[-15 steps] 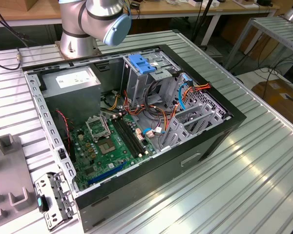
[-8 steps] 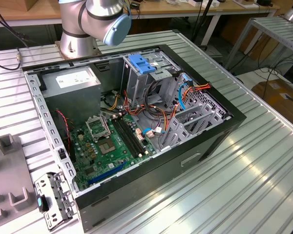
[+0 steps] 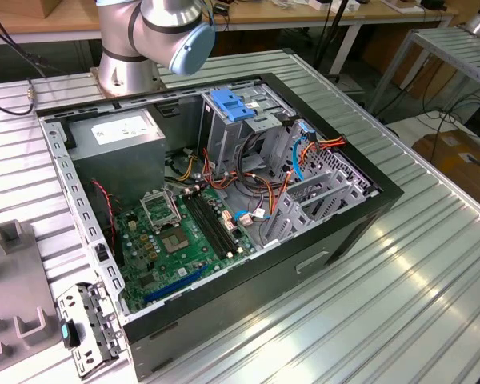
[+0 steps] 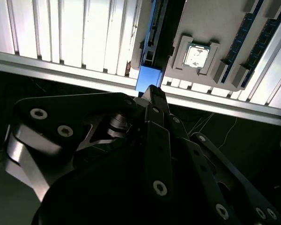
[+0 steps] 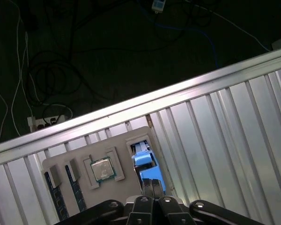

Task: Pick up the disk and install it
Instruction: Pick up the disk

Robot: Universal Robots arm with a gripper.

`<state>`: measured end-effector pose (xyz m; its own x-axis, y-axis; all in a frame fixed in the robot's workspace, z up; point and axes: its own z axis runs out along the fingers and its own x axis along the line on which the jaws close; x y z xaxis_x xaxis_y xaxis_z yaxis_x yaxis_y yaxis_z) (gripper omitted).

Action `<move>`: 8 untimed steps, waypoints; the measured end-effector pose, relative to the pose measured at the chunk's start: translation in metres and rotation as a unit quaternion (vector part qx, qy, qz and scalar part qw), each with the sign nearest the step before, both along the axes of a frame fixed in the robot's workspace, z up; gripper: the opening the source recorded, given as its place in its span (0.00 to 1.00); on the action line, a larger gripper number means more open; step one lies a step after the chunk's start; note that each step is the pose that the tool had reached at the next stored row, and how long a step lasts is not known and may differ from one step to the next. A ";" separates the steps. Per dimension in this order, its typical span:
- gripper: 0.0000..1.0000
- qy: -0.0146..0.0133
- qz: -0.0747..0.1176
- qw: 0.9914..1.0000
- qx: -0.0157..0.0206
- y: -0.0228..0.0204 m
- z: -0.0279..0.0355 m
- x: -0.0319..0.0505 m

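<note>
The disk (image 5: 143,158), a dark body in a bright blue carrier, stands on edge in a slot of a grey tray (image 5: 65,159). In the second wrist view the disk (image 4: 150,77) shows its blue end near the table's edge. My gripper (image 5: 152,186) hangs just above and beside that blue end, its fingers pressed together with nothing visible between them. Its tip (image 4: 152,91) sits close under the blue end in the second wrist view. The open computer case (image 3: 224,200) lies on the table in the exterior view, with a grey drive cage (image 3: 224,132) inside.
The tray (image 4: 215,28) also carries a processor chip (image 5: 102,169) and memory sticks (image 5: 54,187). The arm's base (image 3: 128,48) stands behind the case. Cables (image 3: 256,188) cross the case interior. The ribbed table's edge (image 5: 131,105) runs close to the tray, with dark floor beyond.
</note>
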<state>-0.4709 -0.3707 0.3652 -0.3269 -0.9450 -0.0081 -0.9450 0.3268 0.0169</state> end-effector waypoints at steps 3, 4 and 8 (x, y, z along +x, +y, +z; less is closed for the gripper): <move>0.11 0.000 0.000 1.000 0.000 0.0000 0.0000 0.0000; 0.11 0.000 0.000 1.000 0.000 0.0000 0.0000 0.0000; 0.11 0.000 0.000 1.000 0.000 0.0000 0.0000 0.0000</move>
